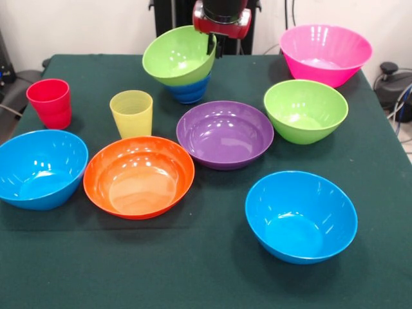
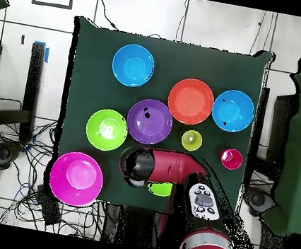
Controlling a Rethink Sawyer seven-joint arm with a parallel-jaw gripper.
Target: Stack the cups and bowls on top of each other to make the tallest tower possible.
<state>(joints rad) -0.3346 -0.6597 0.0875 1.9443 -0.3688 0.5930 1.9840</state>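
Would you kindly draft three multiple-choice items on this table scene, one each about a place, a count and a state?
1. What does the tilted lime green bowl rest on?
A. the small dark blue bowl
B. the orange bowl
C. the red cup

2. How many light blue bowls stand on the table?
A. one
B. two
C. three

3. How does the purple bowl stand?
A. upside down
B. nested in the pink bowl
C. upright and empty, alone on the cloth

Answers:
1 A: in the front view the small dark blue bowl shows right beneath it, under the gripper.
2 B: one light blue bowl sits beside the orange bowl, another light blue bowl at the near edge.
3 C: its hollow faces up with nothing inside, apart from the pink bowl.
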